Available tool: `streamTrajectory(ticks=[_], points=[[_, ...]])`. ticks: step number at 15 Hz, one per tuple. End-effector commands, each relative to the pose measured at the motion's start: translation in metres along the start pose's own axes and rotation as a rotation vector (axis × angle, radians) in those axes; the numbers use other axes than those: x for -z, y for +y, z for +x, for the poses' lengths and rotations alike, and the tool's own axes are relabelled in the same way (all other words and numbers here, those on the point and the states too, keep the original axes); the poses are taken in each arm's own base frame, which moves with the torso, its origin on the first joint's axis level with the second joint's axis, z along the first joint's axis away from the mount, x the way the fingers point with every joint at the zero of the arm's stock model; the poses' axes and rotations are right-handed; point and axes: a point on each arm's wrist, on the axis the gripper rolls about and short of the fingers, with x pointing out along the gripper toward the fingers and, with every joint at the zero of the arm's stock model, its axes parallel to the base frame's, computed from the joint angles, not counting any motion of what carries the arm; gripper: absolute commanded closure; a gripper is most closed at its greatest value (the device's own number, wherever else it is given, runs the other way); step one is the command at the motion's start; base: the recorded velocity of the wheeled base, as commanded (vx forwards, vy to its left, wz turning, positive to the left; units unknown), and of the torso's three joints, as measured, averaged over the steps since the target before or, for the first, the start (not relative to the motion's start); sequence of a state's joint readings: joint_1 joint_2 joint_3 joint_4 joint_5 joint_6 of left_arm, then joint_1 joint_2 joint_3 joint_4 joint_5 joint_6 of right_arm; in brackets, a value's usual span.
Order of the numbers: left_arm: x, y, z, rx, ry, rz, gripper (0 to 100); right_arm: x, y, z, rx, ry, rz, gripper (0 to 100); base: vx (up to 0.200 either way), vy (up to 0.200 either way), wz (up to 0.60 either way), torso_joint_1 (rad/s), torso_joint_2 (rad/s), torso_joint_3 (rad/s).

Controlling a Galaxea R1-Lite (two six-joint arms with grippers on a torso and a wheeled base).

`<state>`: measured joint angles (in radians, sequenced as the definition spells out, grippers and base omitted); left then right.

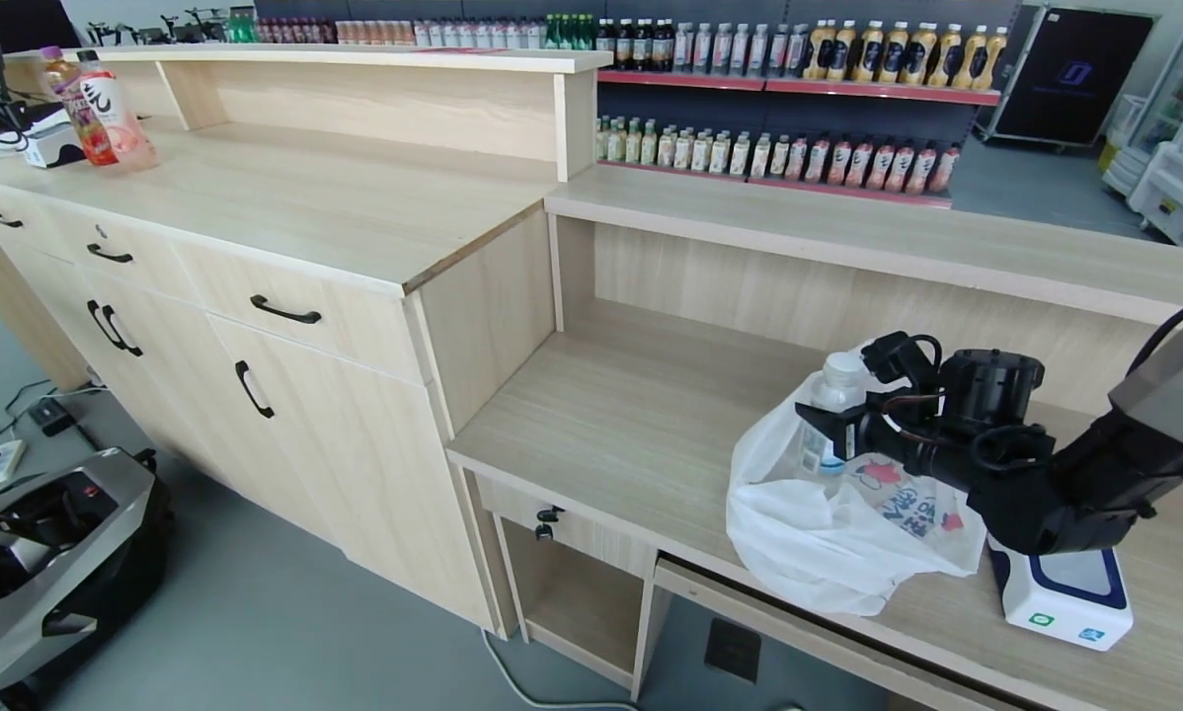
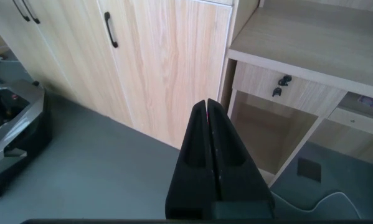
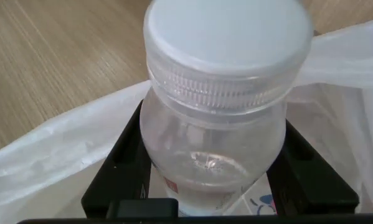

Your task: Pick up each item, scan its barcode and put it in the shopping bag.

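Down low by the cabinet doors, the left gripper (image 2: 207, 124) is hanging with its fingers pressed together, well apart from everything. On the desk, the right gripper (image 1: 821, 434) is clamping the clear bottle (image 1: 834, 395), which is standing upright with its base dipping into the shopping bag (image 1: 809, 553). The release is looking mostly sideways. Two more bottles (image 1: 103, 109) are waiting on the far counter, towards the left.

The bottle (image 3: 214, 124) was clear, with a white cap (image 3: 226, 37) and a trace of red on its label. The shopping bag (image 1: 828, 538) was translucent white, printed in red and blue. The right gripper (image 1: 828, 420) and the left gripper (image 2: 209, 149) were black. The counter (image 1: 631, 415) showed pale wood grain. The scanner (image 1: 1065, 592) was white with a dark blue top and small green and blue marks. The cabinet handles (image 1: 285, 313) were black and the floor (image 1: 256, 602) was grey.
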<state>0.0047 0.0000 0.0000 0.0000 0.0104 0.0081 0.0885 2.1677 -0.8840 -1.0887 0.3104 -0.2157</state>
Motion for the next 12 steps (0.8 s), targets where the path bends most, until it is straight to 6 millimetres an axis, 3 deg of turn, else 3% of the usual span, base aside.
streamTrajectory(ticks=[1,7,8,12], points=[[0.000,0.000,0.000,0.000,0.000,0.000,100,0.011,0.005,0.007,-0.033,0.025,0.007,100,0.000,0.000,0.00,0.000,0.00,0.000],[0.000,0.000,0.000,0.000,0.000,0.001,100,0.022,0.010,0.005,-0.050,0.054,-0.006,100,0.000,0.000,0.00,0.000,0.00,0.000],[0.000,0.000,0.000,0.000,0.000,0.000,100,0.021,0.009,0.004,-0.048,0.052,-0.006,0,0.000,0.000,0.00,0.000,0.00,0.000],[0.000,0.000,0.000,0.000,0.000,0.000,100,-0.020,-0.002,-0.016,-0.078,-0.066,-0.039,0,0.000,0.000,0.00,0.000,0.00,0.000]])
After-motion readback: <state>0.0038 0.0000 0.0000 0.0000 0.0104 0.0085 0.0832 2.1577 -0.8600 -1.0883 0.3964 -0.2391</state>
